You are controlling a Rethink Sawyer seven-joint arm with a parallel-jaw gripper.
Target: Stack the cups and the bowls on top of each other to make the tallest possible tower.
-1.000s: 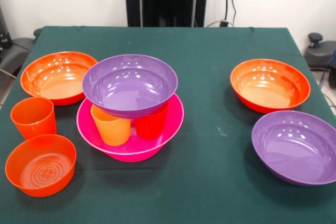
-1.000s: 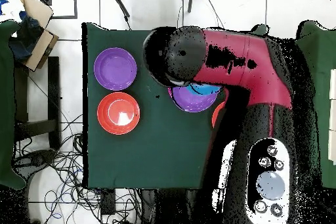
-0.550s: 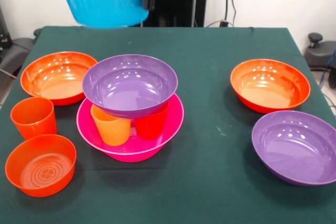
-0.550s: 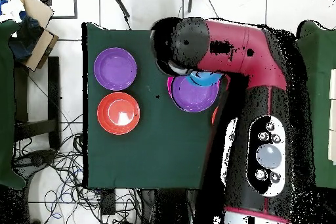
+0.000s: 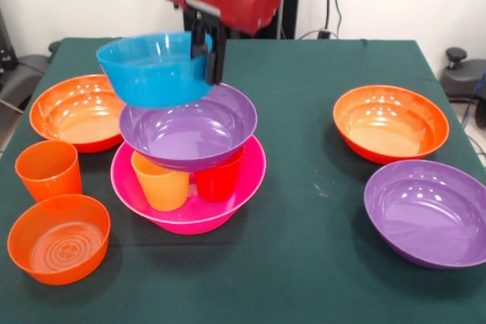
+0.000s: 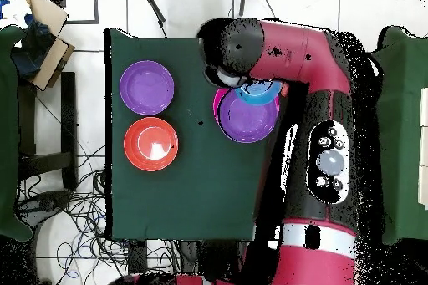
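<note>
Small blue bowl (image 5: 154,68): light, glossy, slippery plastic; your claw (image 5: 209,57) is clamped on its thin rim, the sensible hold.

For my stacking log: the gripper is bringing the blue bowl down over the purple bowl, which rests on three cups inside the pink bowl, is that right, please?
Not quite: the front view shows only two cups under the purple bowl, an orange cup and a red cup. The third cup stands on the table beside the pink bowl. The gripper does hold the blue bowl above the purple one.
</note>
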